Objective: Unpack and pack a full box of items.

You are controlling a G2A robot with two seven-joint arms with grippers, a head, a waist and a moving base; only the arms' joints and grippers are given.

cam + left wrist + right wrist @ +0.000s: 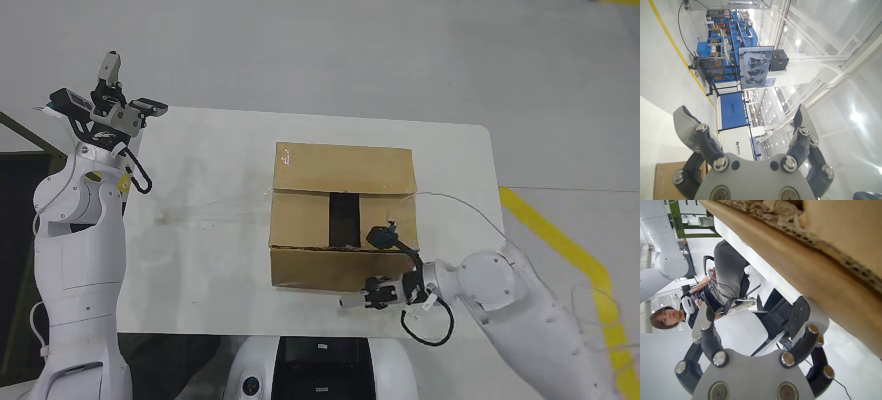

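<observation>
A brown cardboard box (340,215) stands in the middle of the white table (210,200). Its top flaps lie nearly flat, with a dark gap (344,220) between them. My right gripper (362,295) is low at the box's near side, open and holding nothing. In the right wrist view this gripper (753,306) has one finger (802,309) close beside the box's frayed cardboard edge (829,266). My left gripper (107,100) is raised over the table's far left corner, well away from the box. It is open and empty (742,113), with a corner of the box (668,174) behind it.
A thin white cable (460,205) loops through the air from my right wrist camera back to my right arm. Bare table lies to the left of the box. A yellow floor line (560,250) runs past the table's right side.
</observation>
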